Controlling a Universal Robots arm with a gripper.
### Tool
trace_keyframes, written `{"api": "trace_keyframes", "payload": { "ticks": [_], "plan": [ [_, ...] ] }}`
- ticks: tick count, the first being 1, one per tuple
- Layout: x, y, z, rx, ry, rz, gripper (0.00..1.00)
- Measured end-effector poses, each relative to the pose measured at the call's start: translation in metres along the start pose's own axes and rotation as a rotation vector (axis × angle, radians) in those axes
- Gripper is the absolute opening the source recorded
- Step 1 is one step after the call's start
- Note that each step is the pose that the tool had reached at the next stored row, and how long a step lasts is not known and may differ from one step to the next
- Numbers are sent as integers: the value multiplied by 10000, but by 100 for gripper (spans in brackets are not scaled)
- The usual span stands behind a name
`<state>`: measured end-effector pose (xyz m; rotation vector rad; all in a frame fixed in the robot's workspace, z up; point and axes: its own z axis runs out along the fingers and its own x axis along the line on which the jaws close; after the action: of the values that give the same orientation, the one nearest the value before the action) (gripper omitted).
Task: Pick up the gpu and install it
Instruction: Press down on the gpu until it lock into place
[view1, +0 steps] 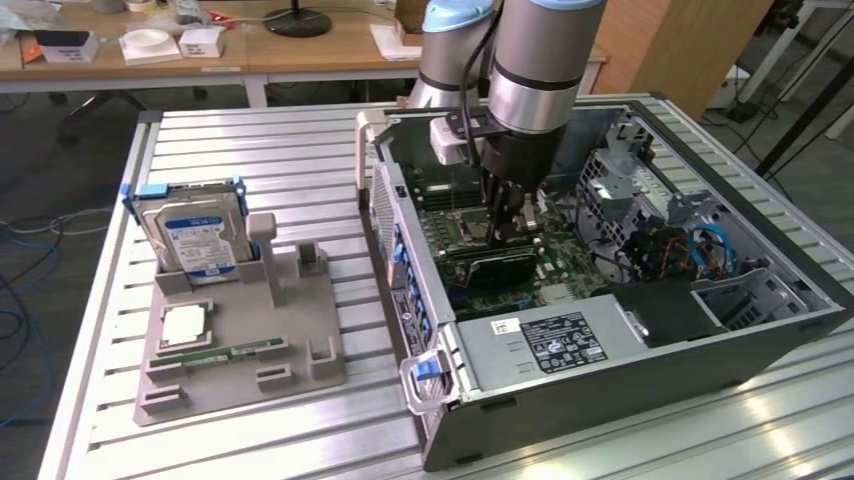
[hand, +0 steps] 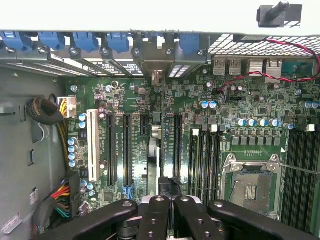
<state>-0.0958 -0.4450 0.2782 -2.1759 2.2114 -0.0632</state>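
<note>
Silver-jointed arm reaches straight down into the computer case (view1: 747, 330), gripper (hand: 169, 197) shut and empty near the upright gpu (hand: 159, 132).

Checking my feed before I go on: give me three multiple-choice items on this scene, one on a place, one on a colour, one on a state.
1. The gpu is: A on the grey stand; B inside the computer case; C on the wooden desk.
2. The frame around the hard drive is: A red; B blue; C yellow.
3. The gripper is: A wide open; B shut on the hard drive; C shut on nothing.
Answers: 1 B, the card is at the motherboard; 2 B, blue rails flank the drive; 3 C, the fingers are closed with nothing between them.
</note>
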Motion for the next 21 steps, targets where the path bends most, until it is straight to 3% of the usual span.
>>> {"api": "trace_keyframes", "payload": {
  "ticks": [4, 7, 12, 21],
  "plan": [
    [1, 1, 0, 1, 0, 0, 11],
    [2, 50, -9, -4, -13, 2, 11],
    [9, 110, -75, -64, -106, 6, 11],
    [16, 314, -137, -114, -121, 8, 11]
  ]
}}
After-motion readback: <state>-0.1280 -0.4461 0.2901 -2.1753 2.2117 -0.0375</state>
